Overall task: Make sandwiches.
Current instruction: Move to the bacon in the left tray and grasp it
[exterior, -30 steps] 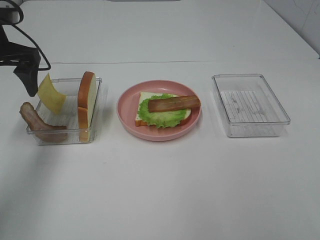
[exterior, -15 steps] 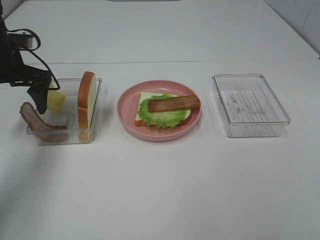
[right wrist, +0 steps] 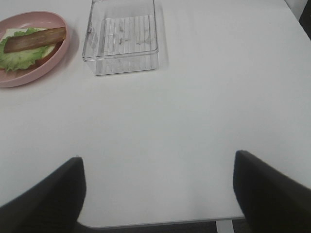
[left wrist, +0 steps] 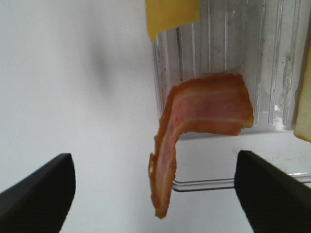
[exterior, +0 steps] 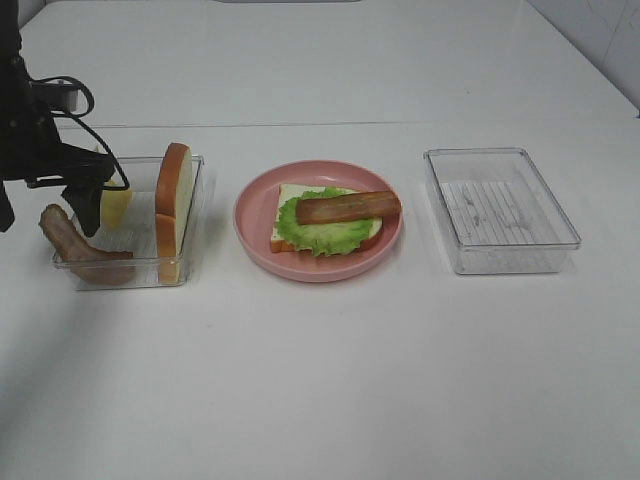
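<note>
Descent of left hand (left wrist: 154,194) since a second ago: from high over the far left corner of the left tray (exterior: 140,275) down to that tray's left rim, black fingers (left wrist: 36,194) now low beside the contents. Jaws wide apart, nothing pinched; astride the curled bacon strip (left wrist: 204,111), no contact to be made out. One end of that strip draped out over the rim, the rest lying inside the tray. Cheese square (exterior: 117,206) just beyond, half hidden by a finger in the high view, more of it seen a second ago. Upright bread slice (exterior: 173,210) against the tray's right wall. Narrow gap of counter (exterior: 320,380), then pink plate (exterior: 252,228) with bottom bread slice (exterior: 288,193), lettuce (exterior: 320,236) and flat bacon strip (exterior: 348,207) stacked, unchanged. Right tray (exterior: 505,262) well apart, farther right. Broad white counter in front of all three. Right hand (right wrist: 158,194) likewise spread wide, holding nothing, above counter near its front edge.
</note>
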### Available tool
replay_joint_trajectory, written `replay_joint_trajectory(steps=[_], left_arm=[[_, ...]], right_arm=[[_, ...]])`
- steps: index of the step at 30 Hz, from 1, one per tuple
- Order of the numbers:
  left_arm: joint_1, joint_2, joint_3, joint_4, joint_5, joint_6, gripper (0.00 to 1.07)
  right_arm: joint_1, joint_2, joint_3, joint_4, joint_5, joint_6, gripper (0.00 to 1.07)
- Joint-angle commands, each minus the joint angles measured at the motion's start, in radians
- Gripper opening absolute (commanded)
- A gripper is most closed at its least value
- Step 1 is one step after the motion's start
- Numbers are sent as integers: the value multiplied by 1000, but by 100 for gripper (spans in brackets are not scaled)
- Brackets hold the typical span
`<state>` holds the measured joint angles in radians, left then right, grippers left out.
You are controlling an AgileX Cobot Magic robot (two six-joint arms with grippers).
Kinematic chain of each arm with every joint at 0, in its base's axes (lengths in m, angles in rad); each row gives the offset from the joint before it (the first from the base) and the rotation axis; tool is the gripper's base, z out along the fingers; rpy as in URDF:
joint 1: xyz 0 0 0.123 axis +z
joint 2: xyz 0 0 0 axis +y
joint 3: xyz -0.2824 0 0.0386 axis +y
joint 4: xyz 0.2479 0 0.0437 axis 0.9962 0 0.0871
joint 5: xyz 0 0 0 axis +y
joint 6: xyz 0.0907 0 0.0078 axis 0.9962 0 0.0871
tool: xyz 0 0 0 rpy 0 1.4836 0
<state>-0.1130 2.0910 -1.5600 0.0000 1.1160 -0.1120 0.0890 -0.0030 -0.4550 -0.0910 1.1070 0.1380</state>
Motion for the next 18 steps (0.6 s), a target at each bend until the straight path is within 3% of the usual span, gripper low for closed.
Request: replay_joint_trajectory(steps=[1,6,18], left_arm=[[-1,5,-4,-6,-1,2,65],[-1,5,-4,-6,-1,2,52],[-1,5,-4,-22,-1,-10,52]], right_arm=[[3,-33,2,2,-6,1,80],[3,-33,2,2,-6,1,80],[3,-33,2,2,-6,1,80]])
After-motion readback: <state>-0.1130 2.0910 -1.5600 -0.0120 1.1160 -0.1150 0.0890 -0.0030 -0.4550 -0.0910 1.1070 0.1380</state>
